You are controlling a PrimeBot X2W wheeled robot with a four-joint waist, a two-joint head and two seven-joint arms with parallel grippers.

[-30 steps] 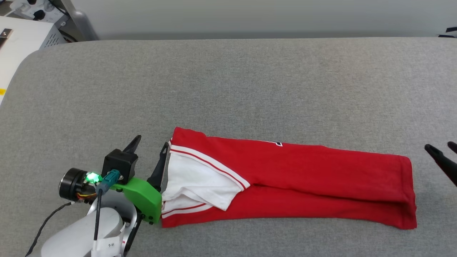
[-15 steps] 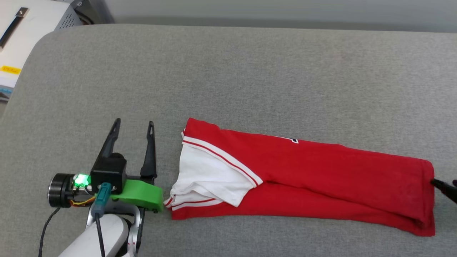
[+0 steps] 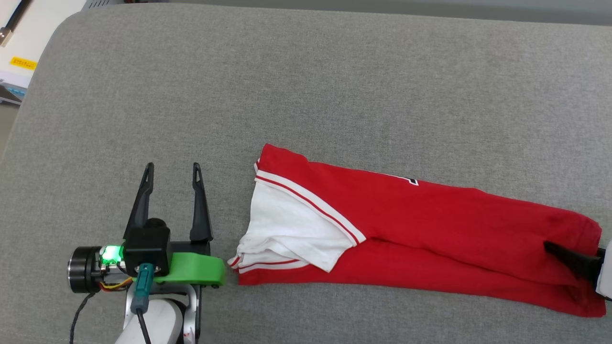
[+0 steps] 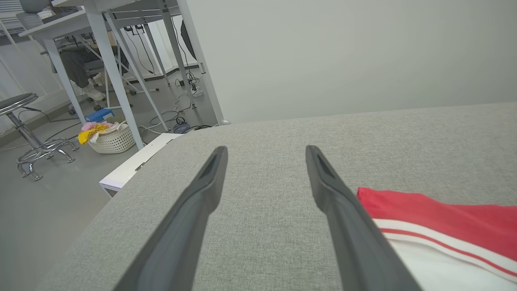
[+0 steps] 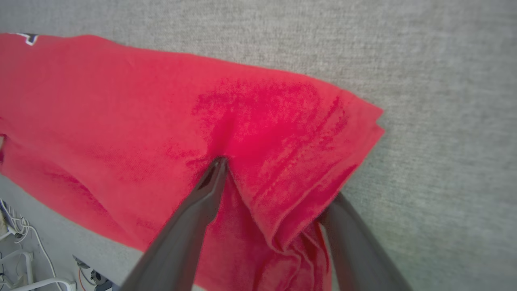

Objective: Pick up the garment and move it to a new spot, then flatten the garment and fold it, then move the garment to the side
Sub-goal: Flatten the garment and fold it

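Observation:
The garment (image 3: 430, 229) lies folded into a long red strip on the grey table (image 3: 306, 86), its white sleeve and striped trim at the left end. My left gripper (image 3: 173, 166) is held open above the cloth-covered table just left of that sleeve end, apart from it; the left wrist view has the open gripper (image 4: 265, 148) with the garment (image 4: 444, 218) beside its right finger. My right gripper (image 5: 278, 178) is open at the hem end of the garment (image 5: 121, 109): one finger rests on top, the other tip is hidden under the fabric edge.
The table's rounded left corner and edge are close to my left arm, with a white cabinet (image 3: 19, 52) beyond it. Off the table in the left wrist view stand a laundry basket (image 4: 111, 137), a stool (image 4: 24, 133) and desk legs.
The head camera has tilted down. My left gripper has drawn away from the sleeve end and turned straight. My right gripper has come in from the right onto the hem end.

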